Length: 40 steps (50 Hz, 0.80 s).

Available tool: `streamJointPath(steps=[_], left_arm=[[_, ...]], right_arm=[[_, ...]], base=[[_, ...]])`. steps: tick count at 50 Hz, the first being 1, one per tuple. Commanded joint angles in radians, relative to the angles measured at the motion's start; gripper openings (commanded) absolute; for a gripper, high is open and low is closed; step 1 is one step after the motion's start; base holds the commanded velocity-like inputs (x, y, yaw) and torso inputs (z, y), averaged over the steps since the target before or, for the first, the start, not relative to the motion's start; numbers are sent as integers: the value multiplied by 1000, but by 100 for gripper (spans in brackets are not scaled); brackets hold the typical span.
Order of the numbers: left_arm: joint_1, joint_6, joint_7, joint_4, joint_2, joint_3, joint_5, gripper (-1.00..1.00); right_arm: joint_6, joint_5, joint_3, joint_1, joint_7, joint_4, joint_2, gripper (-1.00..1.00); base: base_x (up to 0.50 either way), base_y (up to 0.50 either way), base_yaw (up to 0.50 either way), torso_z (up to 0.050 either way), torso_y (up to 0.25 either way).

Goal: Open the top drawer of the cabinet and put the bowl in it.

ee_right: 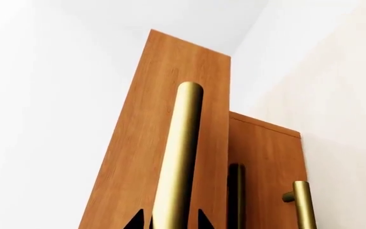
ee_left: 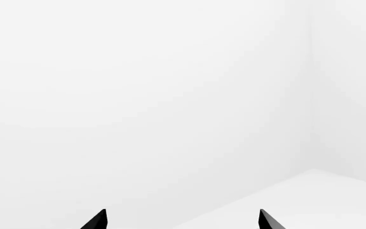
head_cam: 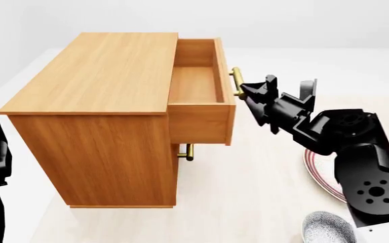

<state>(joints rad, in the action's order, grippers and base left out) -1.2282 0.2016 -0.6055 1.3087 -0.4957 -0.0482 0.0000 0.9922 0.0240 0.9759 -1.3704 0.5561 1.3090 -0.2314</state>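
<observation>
Top drawer (head_cam: 196, 83) pulled out of cabinet (head_cam: 100, 121), right claw (head_cam: 244, 91) clamped on its brass handle (ee_right: 177, 157). Left claw (ee_left: 181, 220) spread wide, gripping nothing. Bowl (head_cam: 328, 229) on floor; no readable writing anywhere.

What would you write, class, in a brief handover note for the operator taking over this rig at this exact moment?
Right gripper: closed around the top drawer's brass handle.
Left gripper: open, empty, facing a white wall.
Top drawer: pulled out of the cabinet; nothing visible inside.
Bowl: on the floor near the right arm, beside the red-ringed plate.
Done: drawer opened.
Left: release the handle, pick up the bowl, place it in the drawer.
</observation>
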Motion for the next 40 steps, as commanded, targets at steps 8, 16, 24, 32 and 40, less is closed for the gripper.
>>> streamJointPath(steps=[8,16,24,32,40], left_arm=[[-1,-2,-1,0,0,-1,0,100],[-2,-3,-2,0,0,-1,0,100],[-3,-5,-1,0,0,-1,0,100],[-3,-4,-2,0,0,-2,0,100],[-2,-4,-1,0,0,-3,0,100]], right_arm=[[-126,-26,151,-37,-13,0,-38,-100],[-127,-25,149,-38,-13,0,-38,-100],[-129,-25,148,-33,-9,0,-38,-100],[-123,-20,135,-34,11,0,-34,-100],[-107,-22,125,-27,20,0,-35,100]], base=[[10,0,2,0,0],[8,0,3,0,0],[10,-1,2,1,0],[7,0,2,0,0],[0,0,1,0,0]])
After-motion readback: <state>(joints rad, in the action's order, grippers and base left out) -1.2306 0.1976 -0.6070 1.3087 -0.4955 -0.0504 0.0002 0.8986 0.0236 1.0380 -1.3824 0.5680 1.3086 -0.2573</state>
